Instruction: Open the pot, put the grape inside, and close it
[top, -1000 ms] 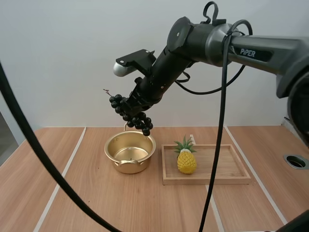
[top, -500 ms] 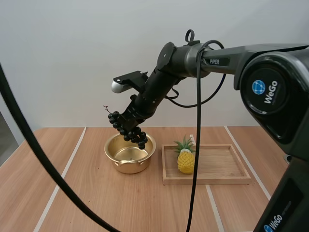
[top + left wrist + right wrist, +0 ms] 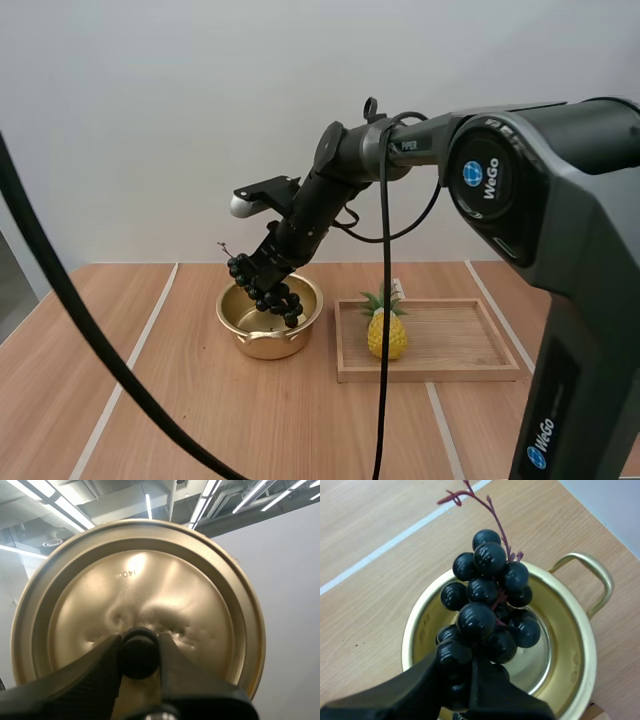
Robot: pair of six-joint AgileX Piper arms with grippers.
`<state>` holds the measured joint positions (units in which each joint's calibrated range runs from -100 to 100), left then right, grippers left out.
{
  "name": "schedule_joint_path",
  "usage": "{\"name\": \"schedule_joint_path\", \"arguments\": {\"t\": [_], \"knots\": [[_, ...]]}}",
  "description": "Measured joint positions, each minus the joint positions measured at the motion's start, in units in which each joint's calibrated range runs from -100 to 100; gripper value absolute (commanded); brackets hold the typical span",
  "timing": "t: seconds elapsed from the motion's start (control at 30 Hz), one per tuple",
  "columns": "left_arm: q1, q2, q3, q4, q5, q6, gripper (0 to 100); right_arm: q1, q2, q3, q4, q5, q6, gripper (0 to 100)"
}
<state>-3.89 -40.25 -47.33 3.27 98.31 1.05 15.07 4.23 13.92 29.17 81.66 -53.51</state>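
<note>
The right jaws are clamped on the lower berries of a bunch of glossy, round black grapes [image 3: 487, 610] with a thin reddish stem that sticks up and away from the fingers. In the right wrist view the bunch hangs directly over the open mouth of a shiny, round gold metal pot [image 3: 580, 645] with a loop handle on its side. From the high view the long black right arm [image 3: 400, 150] reaches down and leftward from the right. The lowest grapes sit at about the level of the pot's rim, and whether any berry touches the metal cannot be told. The pot stands uncovered on the pale wooden counter [image 3: 200, 420] with white stripes. Just beside it to the right lies a shallow rectangular light-wood tray [image 3: 460, 345], and a small yellow pineapple with a green crown [image 3: 386, 330] stands upright at the tray's end nearest the pot. The left jaws are closed on the round black knob [image 3: 138, 652] at the centre of a circular gold metal lid [image 3: 200, 600], one finger on either side of it, with the lid's knob side turned toward the left wrist camera.
</note>
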Motion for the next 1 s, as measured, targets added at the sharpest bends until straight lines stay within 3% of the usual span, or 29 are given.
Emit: {"name": "schedule_joint_path", "arguments": {"t": [0.53, 1.0], "knots": [[0.0, 0.0, 0.0, 0.0, 1.1, 0.8, 0, 0.0, 2.8, 5.3, -7.8, -0.4, 0.1, 0], [0.0, 0.0, 0.0, 0.0, 1.2, 0.8, 0, 0.0, 2.8, 6.5, -2.0, 2.1, 0.1, 0]]}}
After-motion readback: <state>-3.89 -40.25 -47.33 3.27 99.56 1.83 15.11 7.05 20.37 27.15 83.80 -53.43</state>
